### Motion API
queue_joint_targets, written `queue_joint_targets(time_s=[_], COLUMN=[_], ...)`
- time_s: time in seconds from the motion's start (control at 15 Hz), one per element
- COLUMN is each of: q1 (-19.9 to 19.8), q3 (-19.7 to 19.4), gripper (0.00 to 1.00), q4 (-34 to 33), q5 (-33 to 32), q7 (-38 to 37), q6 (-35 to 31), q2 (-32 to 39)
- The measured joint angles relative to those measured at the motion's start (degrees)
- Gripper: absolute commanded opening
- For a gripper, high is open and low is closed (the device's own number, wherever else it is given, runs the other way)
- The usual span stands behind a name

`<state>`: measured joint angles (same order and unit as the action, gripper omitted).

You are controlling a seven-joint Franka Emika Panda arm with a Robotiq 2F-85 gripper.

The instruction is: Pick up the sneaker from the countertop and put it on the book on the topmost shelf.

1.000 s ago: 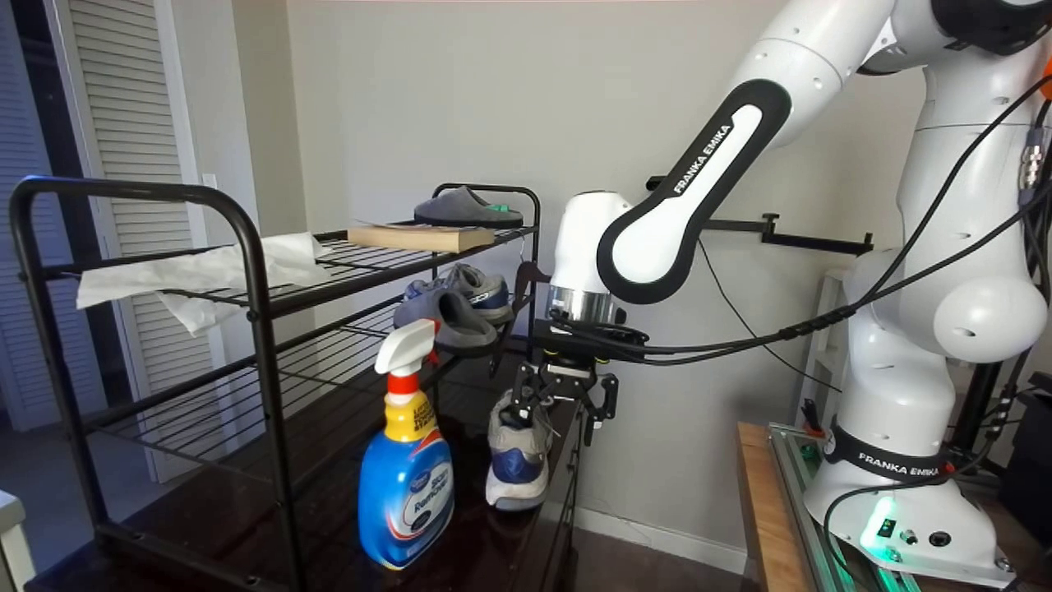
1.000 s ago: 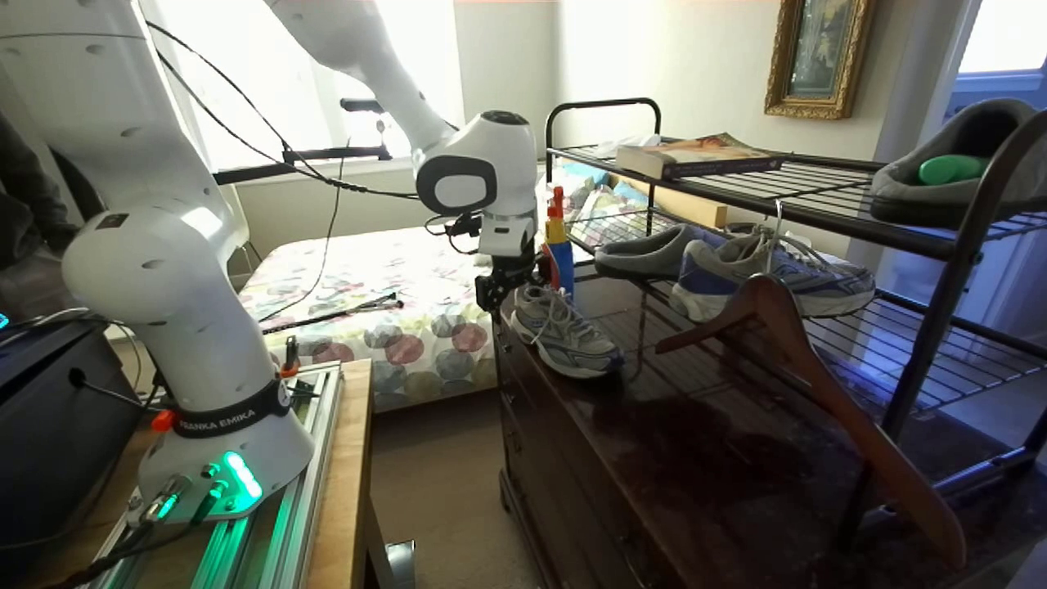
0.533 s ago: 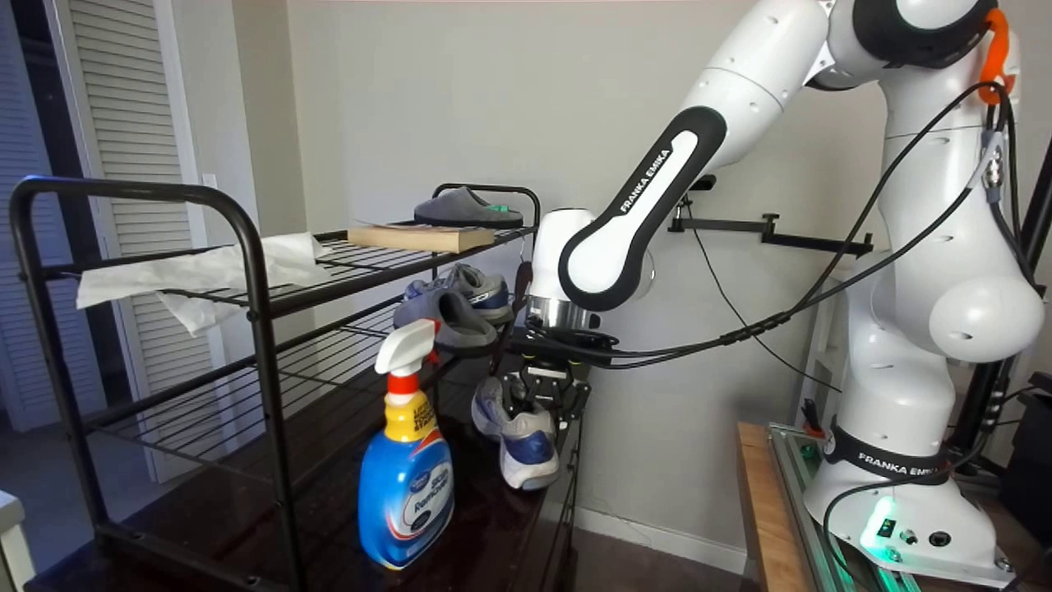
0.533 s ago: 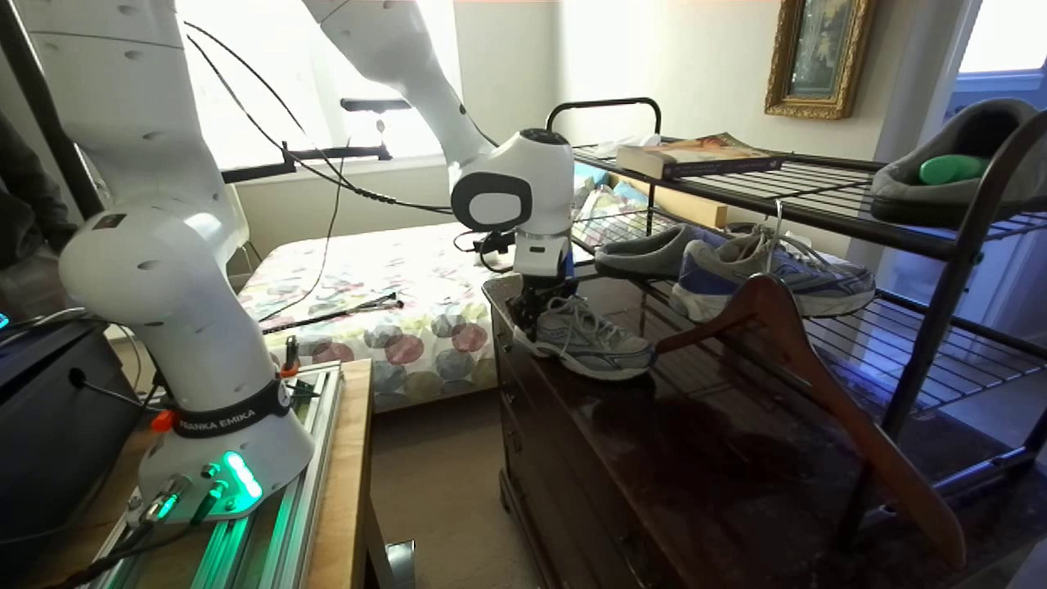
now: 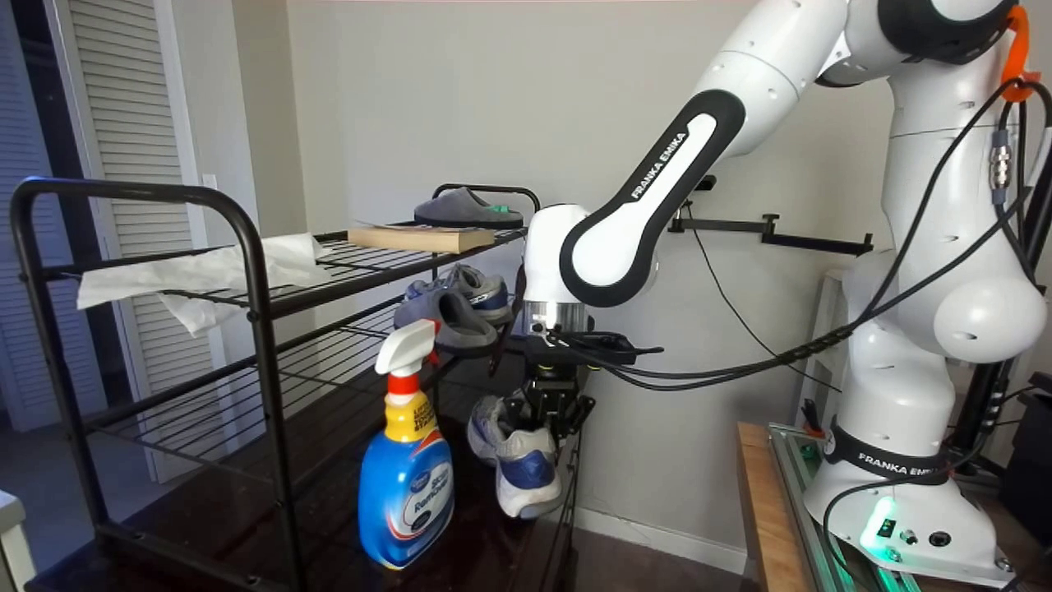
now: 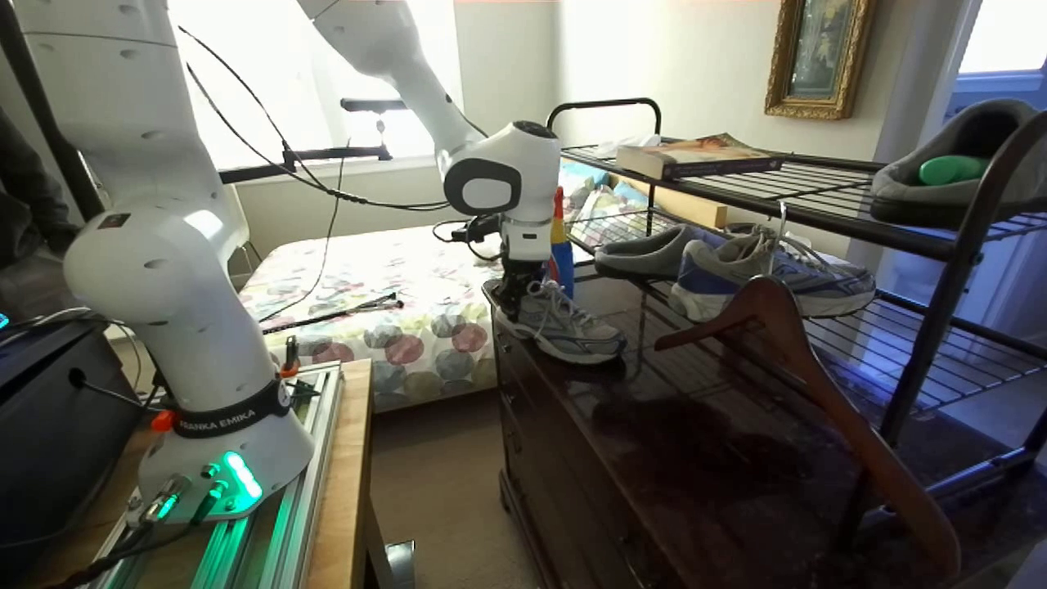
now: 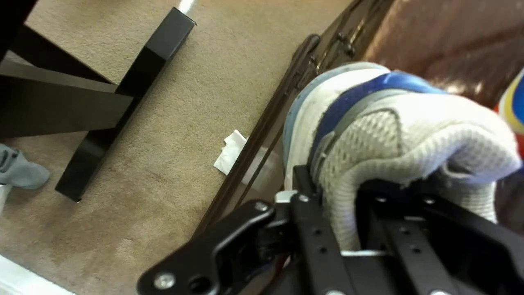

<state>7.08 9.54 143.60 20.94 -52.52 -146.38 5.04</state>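
Observation:
The grey-and-white sneaker (image 5: pixel 528 477) with a blue heel is low over the countertop (image 6: pixel 679 442), close to its edge; whether its sole fully rests there I cannot tell. My gripper (image 7: pixel 343 186) points down and is shut on the side of the sneaker's collar. In the wrist view one finger lies outside the shoe and the other inside its opening, with the padded rim (image 7: pixel 348 205) between them; the inner fingertip is hidden in the dark opening. On the topmost shelf (image 5: pixel 362 275), the book (image 6: pixel 707 159) lies flat, visible in both exterior views.
A blue spray bottle (image 5: pixel 407 493) stands on the countertop close to the sneaker. A wooden hanger (image 6: pixel 785 343) hangs off the rack. Slippers and another sneaker (image 6: pixel 769 270) occupy the rack; white paper (image 5: pixel 214 271) drapes over the top shelf's end.
My gripper, open a second ago around the collar, has lowered and shut on it. The sneaker has turned and shifted, first with its heel swinging away from the rack, then slightly back toward the spray bottle.

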Motion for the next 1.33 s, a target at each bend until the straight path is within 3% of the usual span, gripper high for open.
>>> queue_joint_targets(time_s=[0.33,0.53,0.73,1.0,1.27,1.33], q1=[3.53,4.52,4.54,4.51,4.24,4.02], q3=[2.88,4.04,6.23,7.06,5.92,5.43], gripper=[0.03,0.03,0.03,0.03,0.03,0.14], q4=[5.00,8.75,10.32,9.39,4.20,2.34], q5=[1.44,1.09,-3.19,-6.64,-10.16,-10.66], q7=[2.96,0.18,-5.17,-8.54,-4.13,-2.57], q6=[11.25,16.16,19.24,28.78,37.39,38.67], q2=[-8.41,-16.32,-25.21,-38.12,-48.54,-50.38])
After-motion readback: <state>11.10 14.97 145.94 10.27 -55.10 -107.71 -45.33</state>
